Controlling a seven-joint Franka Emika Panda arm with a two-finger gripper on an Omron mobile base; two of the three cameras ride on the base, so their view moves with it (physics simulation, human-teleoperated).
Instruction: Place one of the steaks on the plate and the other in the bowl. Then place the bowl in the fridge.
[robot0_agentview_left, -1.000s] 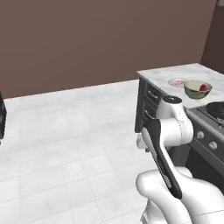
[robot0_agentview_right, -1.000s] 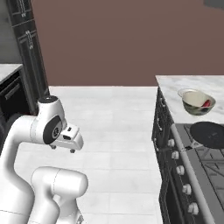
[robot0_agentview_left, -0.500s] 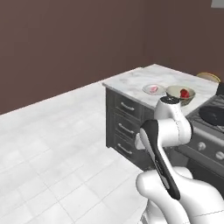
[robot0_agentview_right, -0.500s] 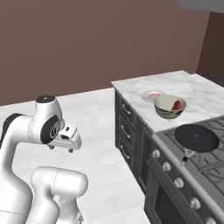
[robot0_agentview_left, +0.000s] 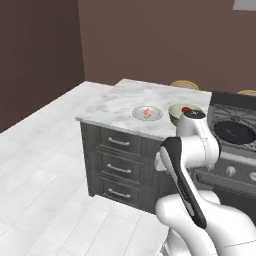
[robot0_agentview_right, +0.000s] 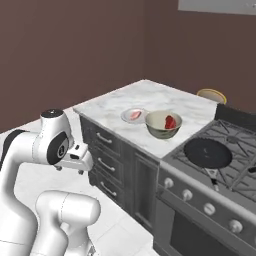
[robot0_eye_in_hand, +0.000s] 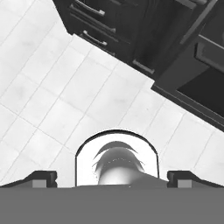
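Gripper (robot0_eye_in_hand: 112, 178) spread wide, holding nothing, tucked low at the robot's side and aimed at the pale floor tiles (robot0_eye_in_hand: 57, 87) — well apart from the marble counter (robot0_agentview_right: 150, 97). Bowl (robot0_agentview_right: 163, 124) sits on that counter near the stove edge with the red steak (robot0_agentview_right: 170, 121) inside; plate (robot0_agentview_right: 133, 115) just beside it carries the pinker steak (robot0_agentview_right: 135, 115). Judged: bowl rigid, smooth, likely slippery and a bit top-heavy with meat — pinch the rim wall on the side away from the steak, keep it level.
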